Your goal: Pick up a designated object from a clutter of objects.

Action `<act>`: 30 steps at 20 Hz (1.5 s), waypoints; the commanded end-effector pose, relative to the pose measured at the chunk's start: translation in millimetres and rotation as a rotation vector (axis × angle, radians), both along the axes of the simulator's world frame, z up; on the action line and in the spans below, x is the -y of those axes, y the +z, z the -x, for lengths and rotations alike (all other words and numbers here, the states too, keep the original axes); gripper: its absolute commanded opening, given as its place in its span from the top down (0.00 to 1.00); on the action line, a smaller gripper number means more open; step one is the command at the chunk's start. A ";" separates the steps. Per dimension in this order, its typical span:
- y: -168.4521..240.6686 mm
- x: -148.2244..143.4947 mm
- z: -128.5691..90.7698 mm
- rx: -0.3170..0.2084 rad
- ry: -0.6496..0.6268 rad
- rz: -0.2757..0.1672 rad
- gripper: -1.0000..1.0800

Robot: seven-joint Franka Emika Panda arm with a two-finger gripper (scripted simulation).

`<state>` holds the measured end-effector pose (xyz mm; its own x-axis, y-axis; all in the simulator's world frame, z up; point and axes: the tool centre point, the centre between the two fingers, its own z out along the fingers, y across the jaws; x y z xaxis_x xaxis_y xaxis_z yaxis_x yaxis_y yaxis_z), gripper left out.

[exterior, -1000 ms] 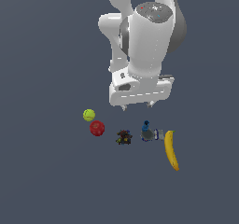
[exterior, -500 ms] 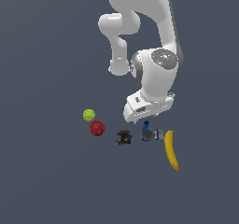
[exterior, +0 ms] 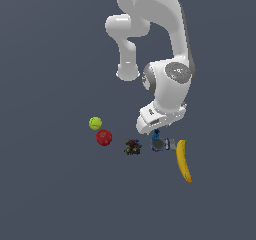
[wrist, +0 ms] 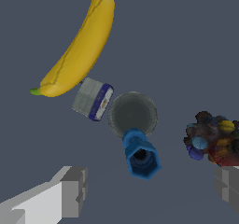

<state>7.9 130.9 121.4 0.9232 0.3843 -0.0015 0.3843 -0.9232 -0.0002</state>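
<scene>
Between the spread fingers of the gripper (wrist: 149,190) the blue bolt (wrist: 141,155) is seen, lying against the grey disc (wrist: 133,113) near the banana (wrist: 79,45). Nothing is held. Approach is judged nearly complete; closing and lifting are left.

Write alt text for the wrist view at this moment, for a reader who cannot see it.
The open hand hangs over a blue bolt-like piece on a dark floor, one finger on either side. The piece touches a grey round item; beyond lie a small grey-and-blue cylinder and a yellow banana, with a dark multicoloured lump off to one side.
</scene>
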 end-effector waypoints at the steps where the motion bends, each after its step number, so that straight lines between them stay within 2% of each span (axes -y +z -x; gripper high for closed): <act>1: -1.0 0.2 -0.2 0.001 0.000 0.000 0.04; 12: -44.0 -0.5 1.1 0.001 0.003 -0.001 0.04; 17: -51.2 -0.4 0.3 0.001 0.003 -0.001 0.04; 18: -51.2 -0.4 0.3 0.001 0.003 -0.001 1.00; 30: -49.9 0.4 0.0 0.002 0.003 -0.001 1.00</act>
<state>7.6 131.2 70.7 0.9219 0.3875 0.0001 0.3875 -0.9219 -0.0002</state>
